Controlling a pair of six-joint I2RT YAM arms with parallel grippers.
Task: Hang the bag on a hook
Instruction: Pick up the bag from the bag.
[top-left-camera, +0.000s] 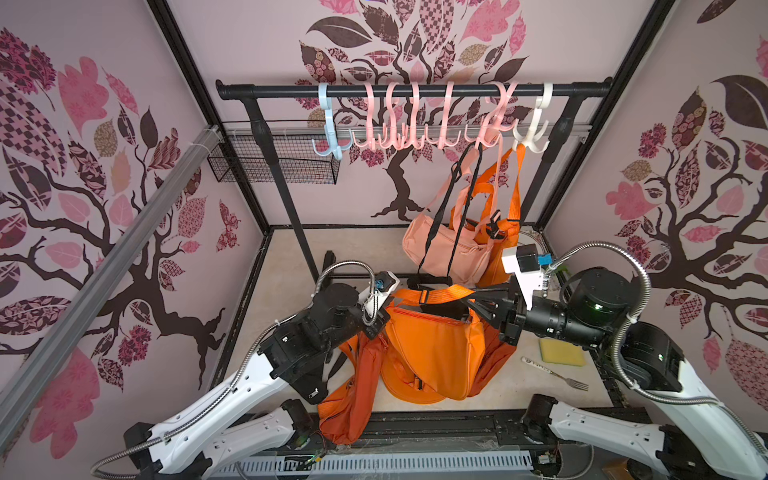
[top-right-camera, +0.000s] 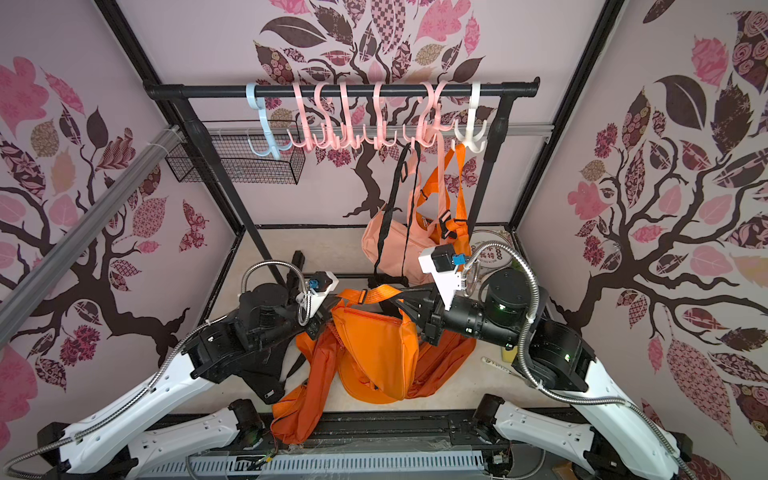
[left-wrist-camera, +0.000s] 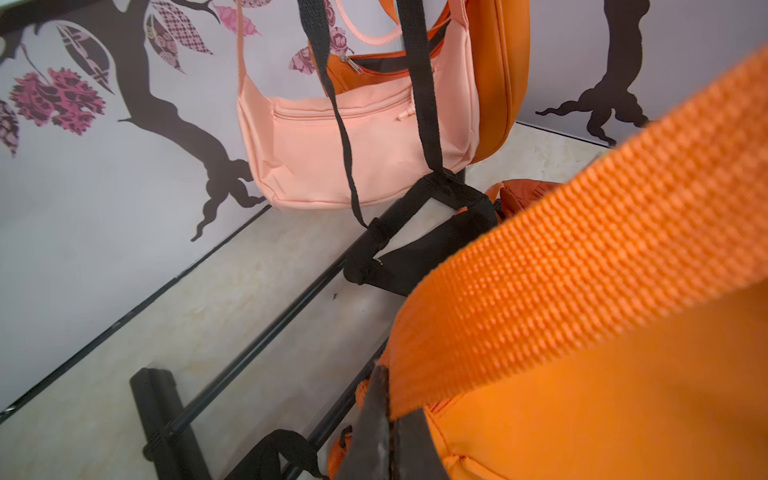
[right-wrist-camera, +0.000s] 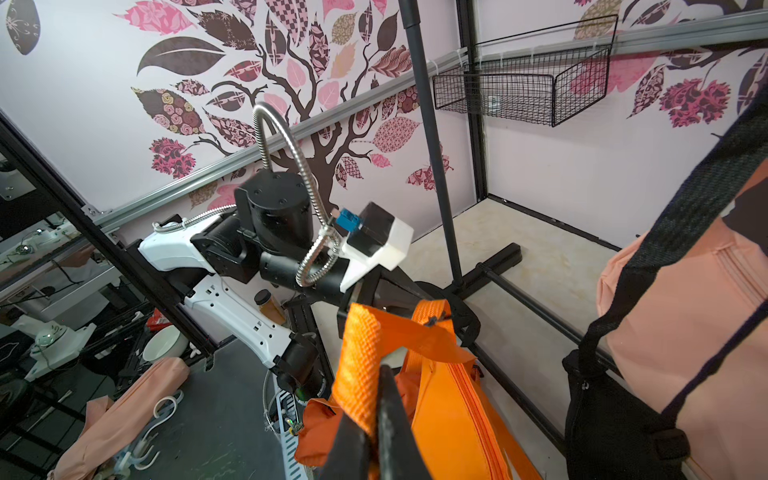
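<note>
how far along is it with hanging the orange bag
Done: a pink bag and a second orange bag hang from hooks on the rail. In hand: the left gripper and right gripper are shut on the strap of the loose orange bag. Left: lift that strap onto a free hook, perhaps the blue hook.

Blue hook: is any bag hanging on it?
No, the blue hook hangs bare; the pink bag hangs from a pink hook.

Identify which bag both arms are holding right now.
The bright orange bag in the middle: left gripper and right gripper have jaws shut on its strap. The darker orange bag lies on the floor; the pink bag hangs from a hook.
</note>
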